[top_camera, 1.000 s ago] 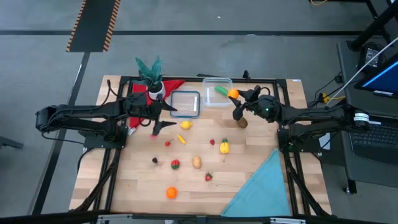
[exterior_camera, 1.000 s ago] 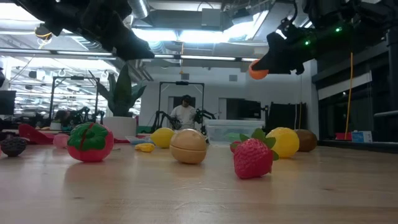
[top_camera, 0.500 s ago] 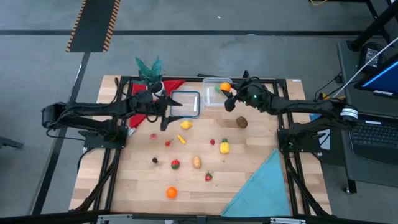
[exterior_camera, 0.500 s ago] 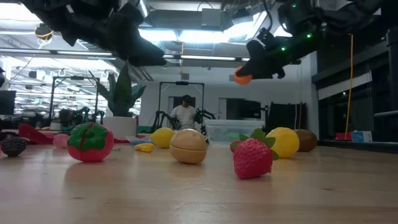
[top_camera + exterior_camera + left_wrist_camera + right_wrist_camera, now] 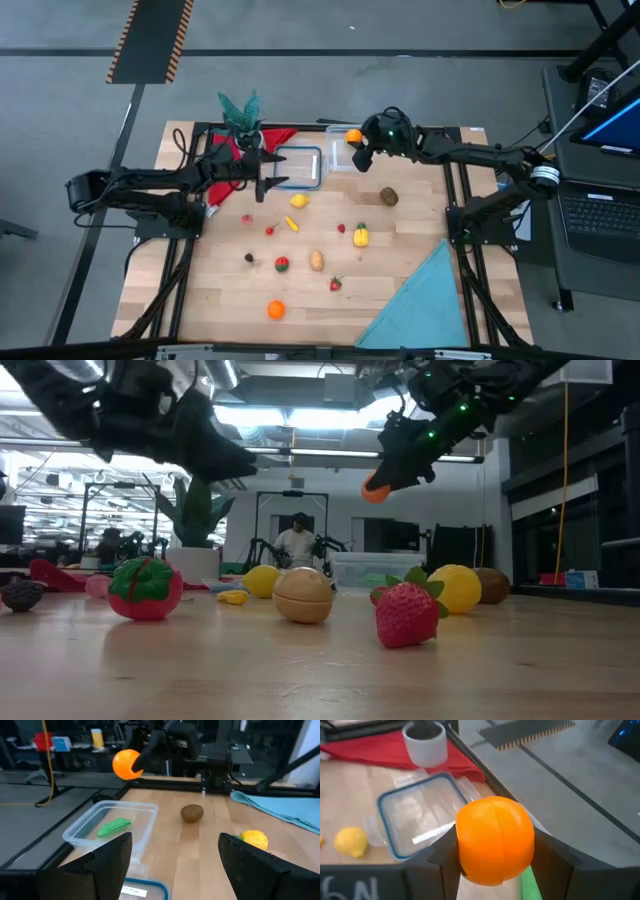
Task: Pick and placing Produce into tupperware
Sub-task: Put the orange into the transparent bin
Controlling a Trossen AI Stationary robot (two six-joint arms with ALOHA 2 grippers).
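Lighting even, bright overhead. Ceiling strip lights (image 5: pixel 300 405) glare in the low view, leaving both arms as dark silhouettes. Shadows on the table (image 5: pixel 400 260) soft, faint. Right wrist view: orange fruit (image 5: pixel 495 840) close, soft-focused; background blurred.

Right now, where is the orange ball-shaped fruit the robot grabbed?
The right pincer holds the orange fruit in the air above the clear tub at the table's far edge.

Right gripper (image 5: pixel 385 478): I see it high up, clamping an orange fruit (image 5: pixel 375 489).
Counter (image 5: pixel 320 670): strawberry (image 5: pixel 407 612) nearest me.
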